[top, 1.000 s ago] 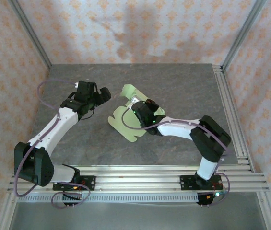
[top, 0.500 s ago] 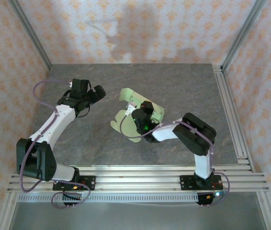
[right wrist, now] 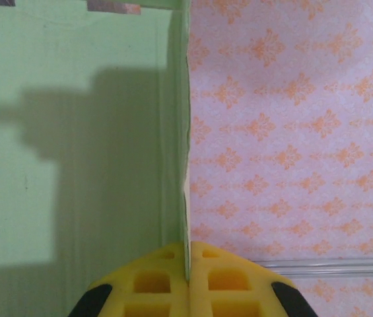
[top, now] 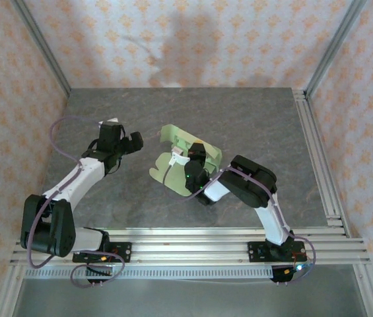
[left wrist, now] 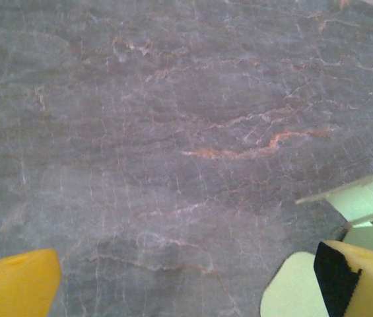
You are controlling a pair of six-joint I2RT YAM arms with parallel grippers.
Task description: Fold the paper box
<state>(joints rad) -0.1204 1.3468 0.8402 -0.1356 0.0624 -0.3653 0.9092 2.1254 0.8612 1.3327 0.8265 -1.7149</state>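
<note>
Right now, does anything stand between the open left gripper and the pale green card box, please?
Nothing visible does: only bare grey stone-look table lies between the left gripper and the pale green card box.

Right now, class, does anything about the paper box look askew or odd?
Yes. The paper box lies skewed on the table, half folded: one panel stands up, pinched edge-on in the shut right gripper, while other flaps lie flat. The open left gripper hovers beside it, apart.
</note>
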